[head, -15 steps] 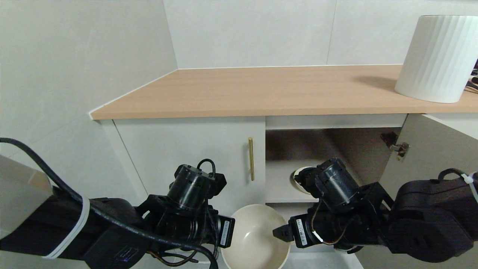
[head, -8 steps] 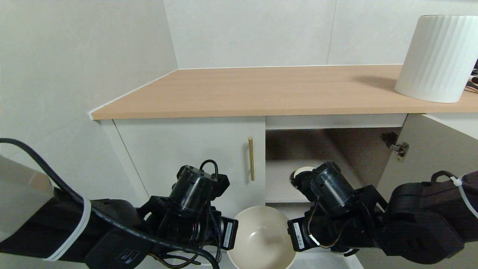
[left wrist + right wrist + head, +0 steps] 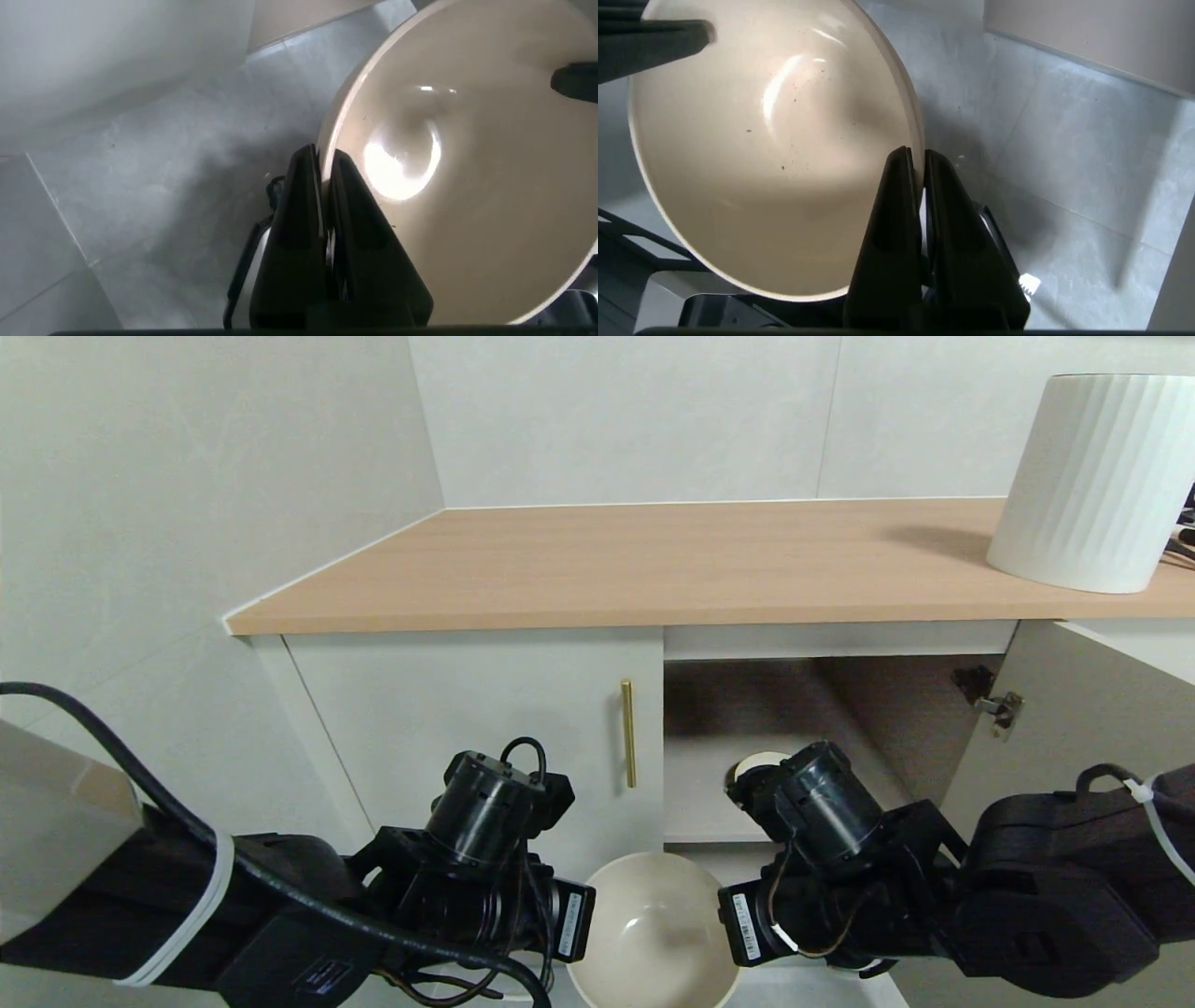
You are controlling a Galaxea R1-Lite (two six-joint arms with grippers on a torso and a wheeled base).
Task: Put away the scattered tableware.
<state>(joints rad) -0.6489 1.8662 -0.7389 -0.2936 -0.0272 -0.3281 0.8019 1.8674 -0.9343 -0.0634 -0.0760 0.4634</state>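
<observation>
A cream bowl [image 3: 651, 933] hangs low in front of the open cabinet, held from both sides. My left gripper [image 3: 581, 922] is shut on the bowl's left rim; in the left wrist view its fingers pinch the bowl [image 3: 467, 159] at the edge, at the left gripper [image 3: 323, 166]. My right gripper [image 3: 730, 924] is shut on the opposite rim; the right wrist view shows the right gripper [image 3: 917, 163] clamped over the edge of the bowl [image 3: 775, 140]. The bowl's inside faces up and is empty.
The cabinet's right door [image 3: 1074, 709] stands open; a white dish [image 3: 754, 765] sits on the shelf [image 3: 700, 793] inside. The left door with a gold handle [image 3: 628, 733] is closed. A white ribbed container [image 3: 1092, 476] stands on the wooden countertop [image 3: 653, 560]. Grey floor tiles lie below.
The right gripper has closed in on the bowl's right rim and taken hold. The bowl has shifted slightly to the right and down; both arms have been nearly still for the last half second.
</observation>
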